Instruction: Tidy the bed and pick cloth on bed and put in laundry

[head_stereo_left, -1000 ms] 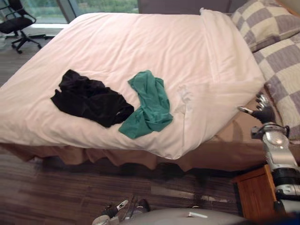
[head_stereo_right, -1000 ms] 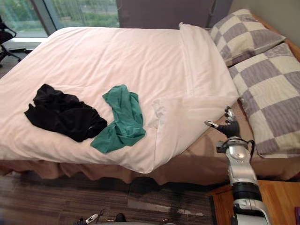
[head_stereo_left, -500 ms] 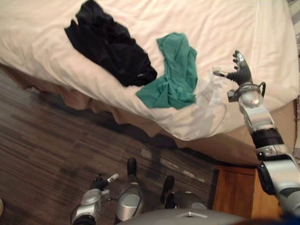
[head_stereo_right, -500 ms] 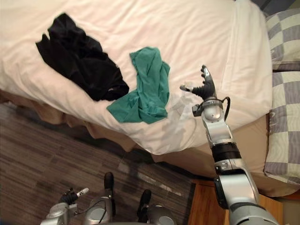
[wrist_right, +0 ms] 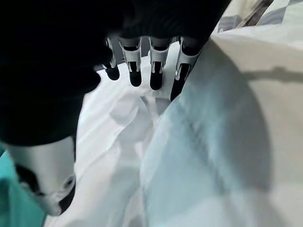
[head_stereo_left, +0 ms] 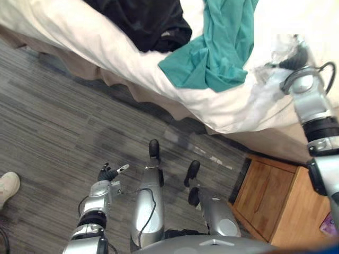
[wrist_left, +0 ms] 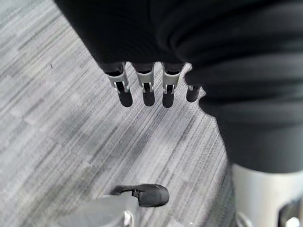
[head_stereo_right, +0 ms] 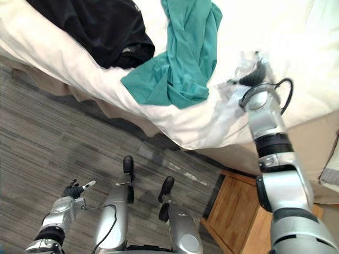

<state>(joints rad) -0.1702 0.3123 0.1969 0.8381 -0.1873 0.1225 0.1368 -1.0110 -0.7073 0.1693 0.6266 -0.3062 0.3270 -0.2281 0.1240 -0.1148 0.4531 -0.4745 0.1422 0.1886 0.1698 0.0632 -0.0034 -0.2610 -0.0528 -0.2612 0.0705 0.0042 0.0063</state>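
Right hand point(head_stereo_right: 253, 79) was up over the white duvet point(head_stereo_right: 175, 124) near the bed edge. Its fingers point(wrist_right: 158, 71) were straight, thumb apart, nothing held. Left hand point(head_stereo_left: 107, 172) hung low over the floor, well below the mattress, fingers point(wrist_left: 147, 92) also straight and empty.

Key geometry: the green cloth point(head_stereo_right: 180, 58) lay just beside my right hand, on its left side. Its long axis ran from up the bed down toward the edge, with the wide bunched end nearest the edge. The black cloth point(head_stereo_right: 100, 26) sat further left, butting against the green one, so well apart from the right hand.

My call: right arm was clearly the nearer one for the green piece. A short sideways reach leftward would do it, coming across the cloth's long axis at the bunched end. Neither cloth picked yet.
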